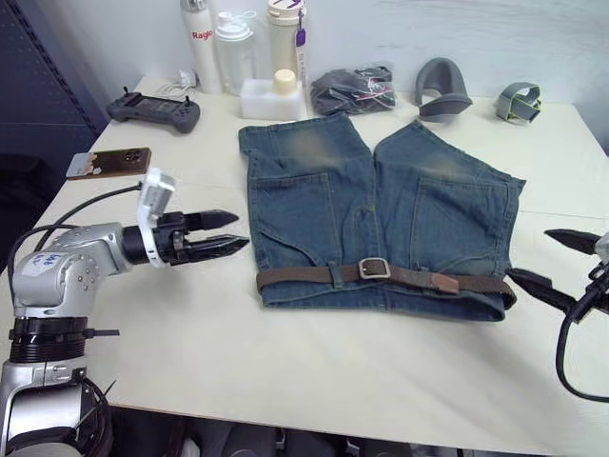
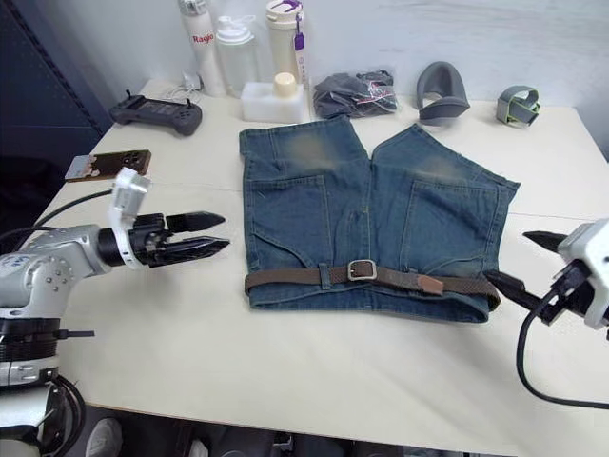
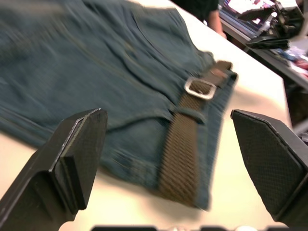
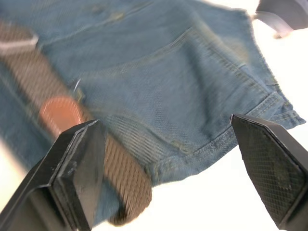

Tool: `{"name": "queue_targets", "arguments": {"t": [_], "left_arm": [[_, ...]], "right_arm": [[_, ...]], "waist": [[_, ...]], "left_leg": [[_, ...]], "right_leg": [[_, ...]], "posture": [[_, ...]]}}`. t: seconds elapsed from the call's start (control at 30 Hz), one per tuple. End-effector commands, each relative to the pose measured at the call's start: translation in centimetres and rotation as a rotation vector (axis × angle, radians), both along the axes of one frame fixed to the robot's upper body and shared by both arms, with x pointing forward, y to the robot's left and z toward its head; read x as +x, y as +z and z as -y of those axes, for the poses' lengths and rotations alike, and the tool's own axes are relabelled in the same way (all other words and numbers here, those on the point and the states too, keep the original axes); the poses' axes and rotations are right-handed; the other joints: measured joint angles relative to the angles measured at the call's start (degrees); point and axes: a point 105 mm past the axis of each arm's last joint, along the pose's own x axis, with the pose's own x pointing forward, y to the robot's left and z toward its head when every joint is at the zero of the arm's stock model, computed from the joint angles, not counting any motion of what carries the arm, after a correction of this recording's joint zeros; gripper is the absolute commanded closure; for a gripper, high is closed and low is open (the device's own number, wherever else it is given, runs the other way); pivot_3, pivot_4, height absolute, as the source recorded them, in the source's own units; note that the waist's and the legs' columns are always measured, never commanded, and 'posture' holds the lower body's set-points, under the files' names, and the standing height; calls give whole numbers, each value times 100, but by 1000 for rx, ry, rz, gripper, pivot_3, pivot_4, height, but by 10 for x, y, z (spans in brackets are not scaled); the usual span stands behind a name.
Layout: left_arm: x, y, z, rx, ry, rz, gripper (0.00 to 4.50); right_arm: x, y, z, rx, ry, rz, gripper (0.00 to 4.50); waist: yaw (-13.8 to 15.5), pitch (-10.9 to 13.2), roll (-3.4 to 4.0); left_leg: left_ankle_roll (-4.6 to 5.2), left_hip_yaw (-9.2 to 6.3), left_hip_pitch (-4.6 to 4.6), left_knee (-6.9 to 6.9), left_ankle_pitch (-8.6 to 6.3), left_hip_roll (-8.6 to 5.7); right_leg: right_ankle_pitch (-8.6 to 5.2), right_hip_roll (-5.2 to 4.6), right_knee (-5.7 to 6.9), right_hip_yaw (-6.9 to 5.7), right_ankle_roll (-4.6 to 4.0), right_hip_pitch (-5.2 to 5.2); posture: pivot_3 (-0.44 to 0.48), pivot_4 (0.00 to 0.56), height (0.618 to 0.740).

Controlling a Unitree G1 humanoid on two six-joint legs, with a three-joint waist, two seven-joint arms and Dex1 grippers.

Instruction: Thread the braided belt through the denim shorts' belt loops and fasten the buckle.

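Silver-grey jointed left arm (image 1: 71,262) with white wrist camera mount (image 1: 155,202), black cables (image 1: 57,224), and black cross-hatched fingers (image 3: 77,159).

Cream table (image 1: 285,371) carries denim shorts (image 1: 381,209), 3 bottles (image 1: 238,48), controller (image 1: 154,111).

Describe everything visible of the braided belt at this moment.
The braided belt is a dark brown woven strap lying flat along the waistband of the denim shorts, spanning it from one side to the other. It passes under a belt loop just beside the silver buckle, which appears fastened near the waistband's middle. A tan leather tip lies on the strap towards the robot's right. Both grippers are off it, with open fingers.
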Motion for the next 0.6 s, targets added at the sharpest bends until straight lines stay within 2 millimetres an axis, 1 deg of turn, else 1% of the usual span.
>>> {"name": "queue_targets", "arguments": {"t": [0.03,0.13,0.17,0.23,0.3,0.37,0.47,0.5,0.53,0.6], "left_arm": [[3,-14,-12,82,90,64,0],[1,-29,-16,130,172,127,0],[0,-37,-18,143,200,132,0],[-3,-48,-20,159,231,127,0],[-5,-56,-21,160,248,122,0],[-7,-62,-19,143,274,123,0],[-8,-65,-14,122,282,123,0],[-9,-67,-13,123,281,122,0],[-9,-68,-12,125,281,122,0],[-9,-70,-11,122,287,121,0]], "right_arm": [[15,-8,-3,67,-15,23,128],[22,-24,-1,108,16,-44,128],[24,-29,0,132,17,-62,128],[25,-33,2,160,12,-77,128],[26,-37,2,161,7,-79,128],[28,-46,4,184,-24,-131,128],[28,-54,3,201,-38,-170,128],[27,-56,2,201,-37,-174,128],[26,-58,2,202,-36,-178,128],[24,-60,0,200,-35,-179,128]], "waist": [[-2,1,1],[8,5,8],[13,5,9],[45,6,9],[73,6,9],[79,6,10],[77,5,11],[112,6,9],[149,5,9],[190,2,9]], "left_leg": [[-1,0,0,-2,0,0],[-1,2,-4,-3,0,-1],[0,2,-4,-3,0,-1],[3,4,-5,-3,-2,-3],[3,2,-8,-3,-2,-3],[2,1,-8,-3,-2,-3],[-4,6,-6,5,-4,0],[-21,31,-3,18,-10,22],[-39,98,-4,38,-32,63],[-75,258,-9,80,-80,166]], "right_leg": [[0,0,-1,0,0,-2],[0,-1,-2,0,0,-5],[0,-1,-5,0,1,-5],[2,-2,-8,0,4,-5],[2,-2,-9,-1,5,-6],[2,-2,-9,-2,5,-6],[9,0,-8,8,5,-12],[15,8,-1,31,-2,-60],[19,41,12,87,-18,-117],[42,135,41,233,-62,-228]], "posture": [[0,150,648],[0,150,648],[0,150,648],[0,150,648],[0,150,648],[0,150,648],[0,150,645],[0,150,643],[0,150,642],[0,150,639]]}}
